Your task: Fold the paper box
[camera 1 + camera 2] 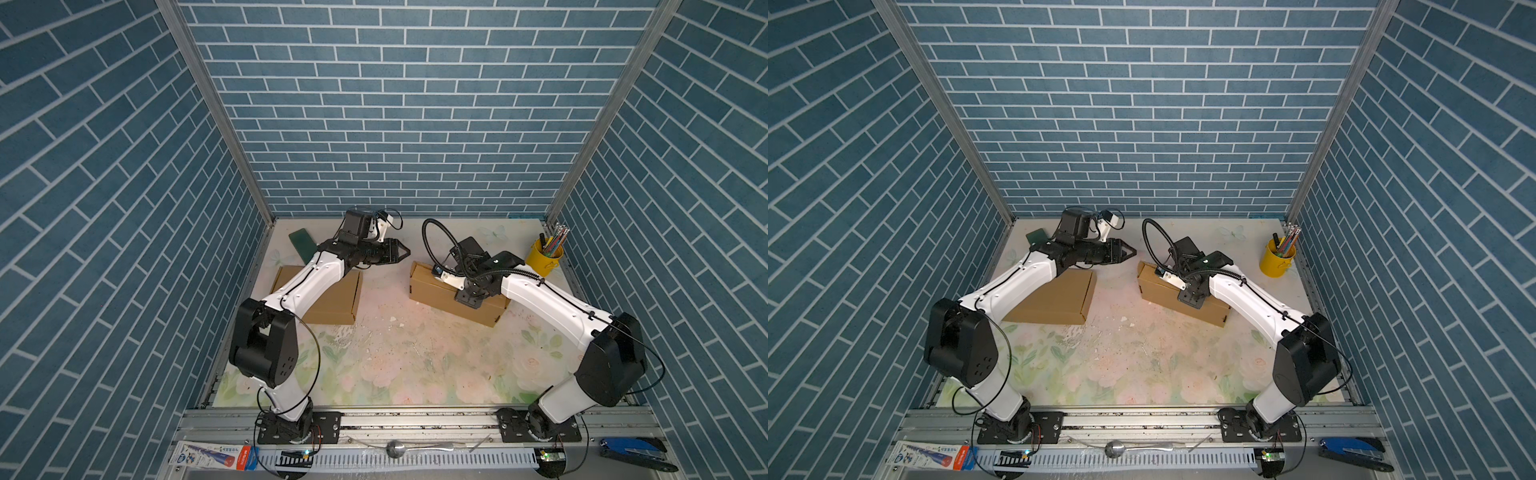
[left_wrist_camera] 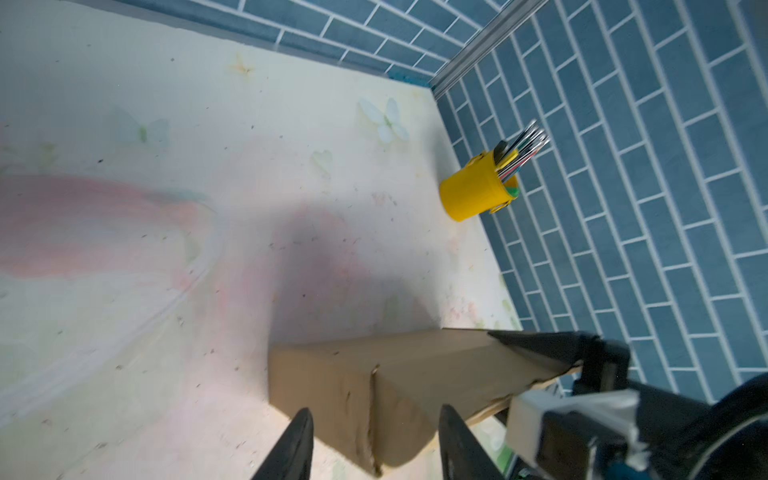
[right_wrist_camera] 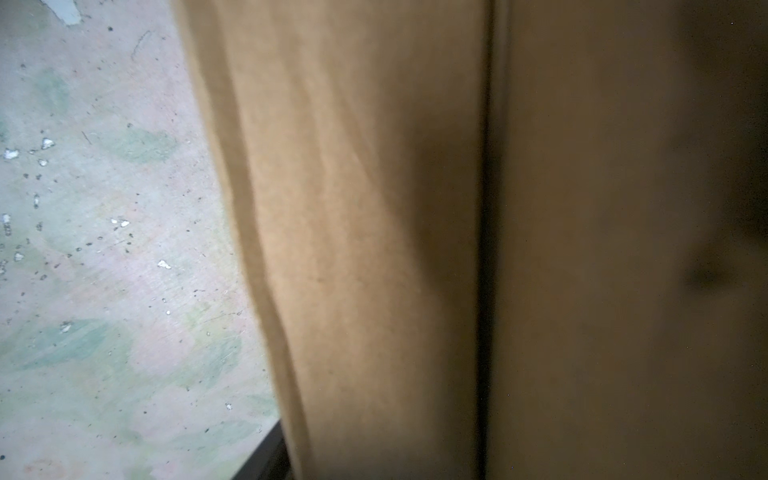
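Long brown cardboard box (image 1: 432, 291) looked closed up; right gripper (image 1: 467, 298) sat on it, grip not discernible; left gripper (image 1: 405, 248) hung clear, jaws apart, empty; seemingly only final pressing remained

Both top views look down; wrist cameras share the box (image 2: 415, 374).

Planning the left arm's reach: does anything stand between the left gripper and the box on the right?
Nothing visible does: only bare mat lies between the open left gripper and the box.
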